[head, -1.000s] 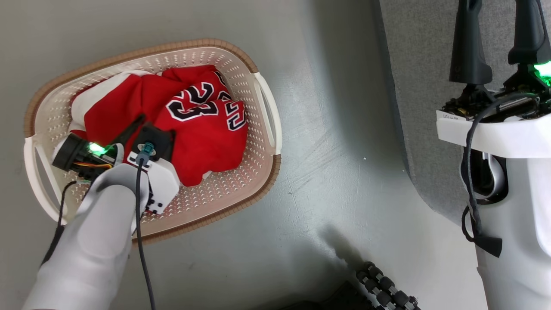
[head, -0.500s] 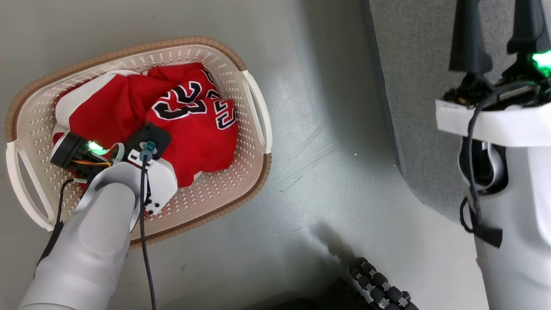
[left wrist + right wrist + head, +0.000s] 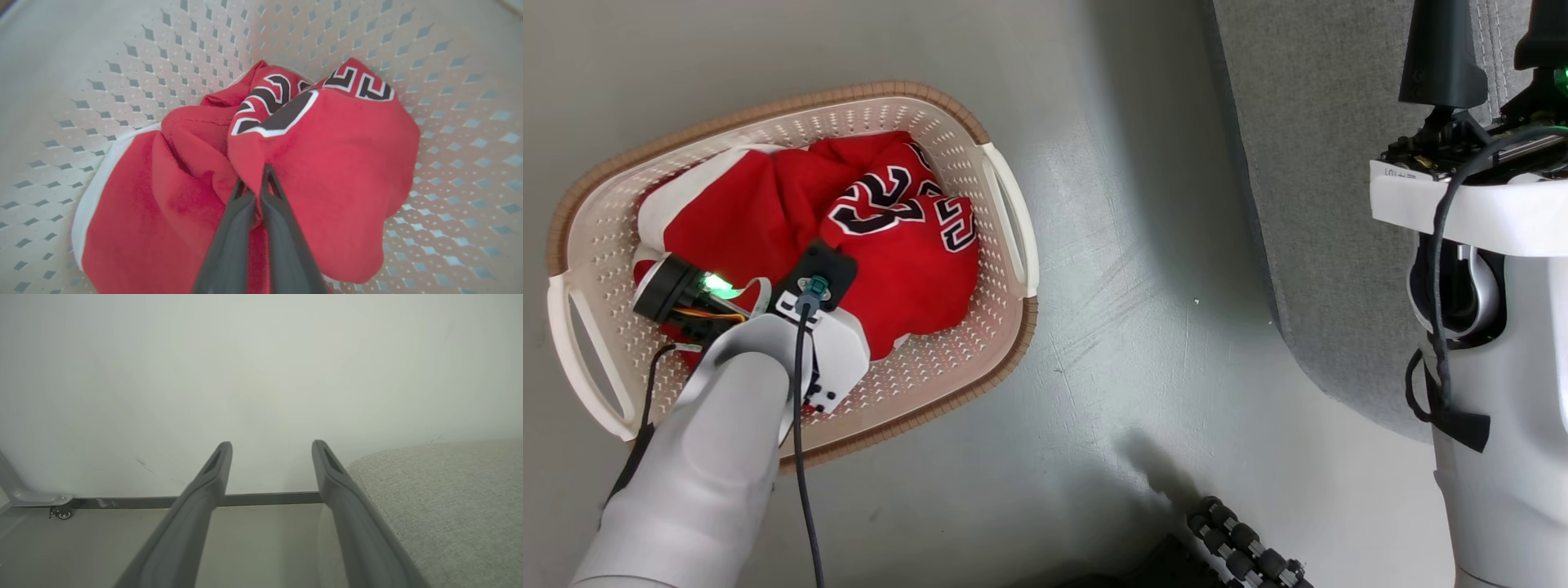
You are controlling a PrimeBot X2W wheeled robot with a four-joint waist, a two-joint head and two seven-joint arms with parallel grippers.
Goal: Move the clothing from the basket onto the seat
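Fingers [image 3: 282,245] of the left gripper [image 3: 254,184] are clamped on a fold of the red clothing [image 3: 335,163]. The grey seat [image 3: 1307,204] lies on the robot's right, well apart from the cream basket [image 3: 915,380] on the floor [image 3: 1143,327], where the garments sit bunched. A clean lift likely means rising straight up until the cloth clears the brown rim [image 3: 768,104]; so thin a pinch could slip, or tug the basket along. The right gripper [image 3: 271,448] hangs spread and empty beside the seat.
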